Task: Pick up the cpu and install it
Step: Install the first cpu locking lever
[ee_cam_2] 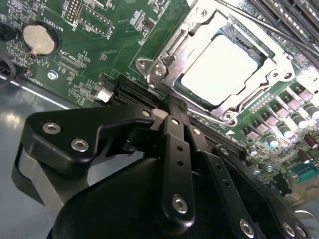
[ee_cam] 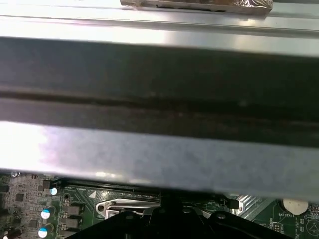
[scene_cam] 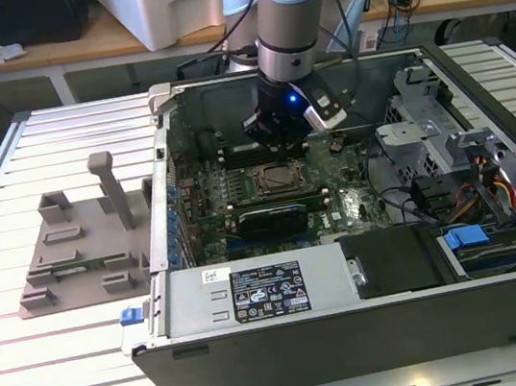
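The cpu is a flat square chip with a pale silvery top. It lies inside the metal-framed socket on the green motherboard. In the exterior view the socket sits mid-board inside the open computer case. My gripper hangs just above the socket's far edge. In the second wrist view its black fingers run together to a closed tip beside the socket's corner, with nothing between them. The gripper does not touch the cpu.
The case wall rises close beside the wrist. A grey fixture tray with upright posts stands outside the case on the exterior view's left. Drive cage and cables fill the right side. A coin battery sits on the board.
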Controlling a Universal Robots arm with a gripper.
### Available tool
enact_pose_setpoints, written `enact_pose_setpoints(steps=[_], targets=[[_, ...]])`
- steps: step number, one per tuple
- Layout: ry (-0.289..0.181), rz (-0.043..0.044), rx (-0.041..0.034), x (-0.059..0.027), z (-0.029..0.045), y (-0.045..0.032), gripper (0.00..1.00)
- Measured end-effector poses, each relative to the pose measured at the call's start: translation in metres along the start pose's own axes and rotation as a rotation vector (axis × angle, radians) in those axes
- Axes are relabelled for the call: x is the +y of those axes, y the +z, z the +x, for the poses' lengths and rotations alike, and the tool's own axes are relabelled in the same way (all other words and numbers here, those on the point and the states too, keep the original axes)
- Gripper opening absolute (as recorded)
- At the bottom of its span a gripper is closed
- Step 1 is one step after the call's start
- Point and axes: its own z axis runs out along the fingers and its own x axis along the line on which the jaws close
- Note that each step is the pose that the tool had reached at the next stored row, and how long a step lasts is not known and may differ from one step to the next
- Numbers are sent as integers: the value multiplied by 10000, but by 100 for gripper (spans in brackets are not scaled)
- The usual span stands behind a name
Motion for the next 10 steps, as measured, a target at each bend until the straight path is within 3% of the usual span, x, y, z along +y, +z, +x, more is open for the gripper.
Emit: enact_pose_setpoints(steps=[10], targets=[[1, 33, 0, -17, -7, 24, 11]])
